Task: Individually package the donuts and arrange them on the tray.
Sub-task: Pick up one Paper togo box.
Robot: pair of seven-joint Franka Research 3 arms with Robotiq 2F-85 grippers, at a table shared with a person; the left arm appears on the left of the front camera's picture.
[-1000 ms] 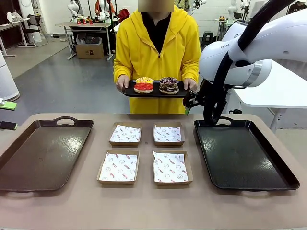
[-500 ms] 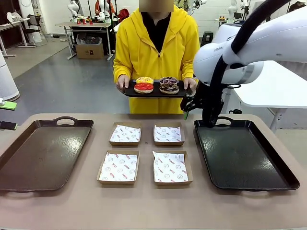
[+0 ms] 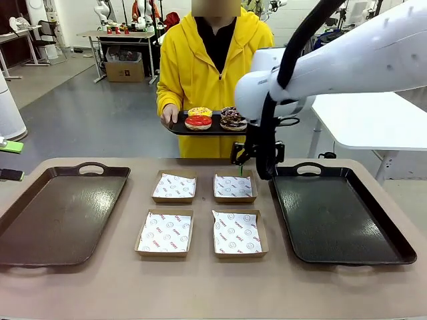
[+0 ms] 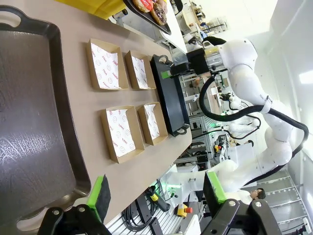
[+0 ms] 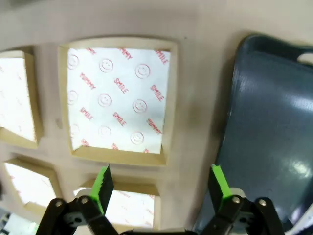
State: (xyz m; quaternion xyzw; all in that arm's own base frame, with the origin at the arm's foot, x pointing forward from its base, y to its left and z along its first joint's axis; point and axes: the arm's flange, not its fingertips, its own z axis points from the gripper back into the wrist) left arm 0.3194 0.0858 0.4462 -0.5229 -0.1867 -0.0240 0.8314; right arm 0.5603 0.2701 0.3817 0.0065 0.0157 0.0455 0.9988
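Brown table (image 3: 213, 287) fills the bottom. Upper middle, the donuts (image 3: 215, 119) sit on a person's small tray (image 3: 176, 127). Soft and sticky, I think; pinch sides gently. Left gripper (image 4: 156, 193) and right gripper (image 5: 159, 183) are wide apart, empty.

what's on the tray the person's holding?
Four donuts: yellow, red, and two dark sprinkled ones. The right arm covers the right end of the held tray, so anything there is hidden.
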